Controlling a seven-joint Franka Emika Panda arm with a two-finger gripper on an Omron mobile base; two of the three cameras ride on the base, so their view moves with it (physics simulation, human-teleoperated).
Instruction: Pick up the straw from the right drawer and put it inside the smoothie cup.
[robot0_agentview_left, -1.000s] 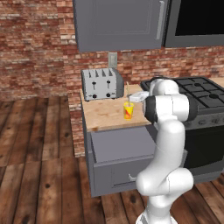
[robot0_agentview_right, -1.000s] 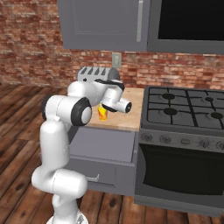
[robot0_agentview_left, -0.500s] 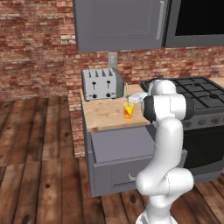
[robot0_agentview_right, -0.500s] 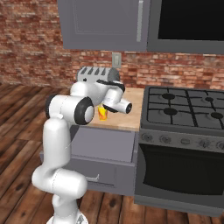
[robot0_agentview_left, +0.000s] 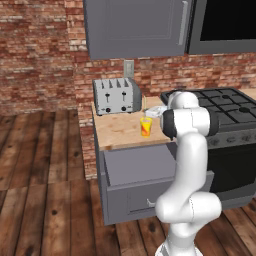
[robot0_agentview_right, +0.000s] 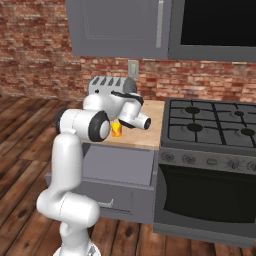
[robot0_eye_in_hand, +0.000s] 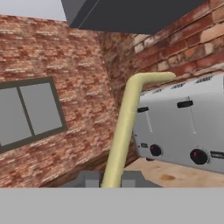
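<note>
pale yellow straw (robot0_eye_in_hand: 122, 131), silver toaster (robot0_agentview_left: 117, 96)

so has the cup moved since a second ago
Yes, slightly. In the left base view the cup stands slightly further left on the counter, in front and to the right of the toaster.

A silver four-slot toaster (robot0_agentview_left: 117, 95) stands at the back of a wooden counter (robot0_agentview_left: 120, 132) against a red brick wall (robot0_agentview_left: 40, 55). A black gas stove (robot0_agentview_right: 212, 130) sits beside it, grey cabinets (robot0_agentview_left: 135, 25) above, plank floor (robot0_agentview_left: 45, 200) below.
</note>
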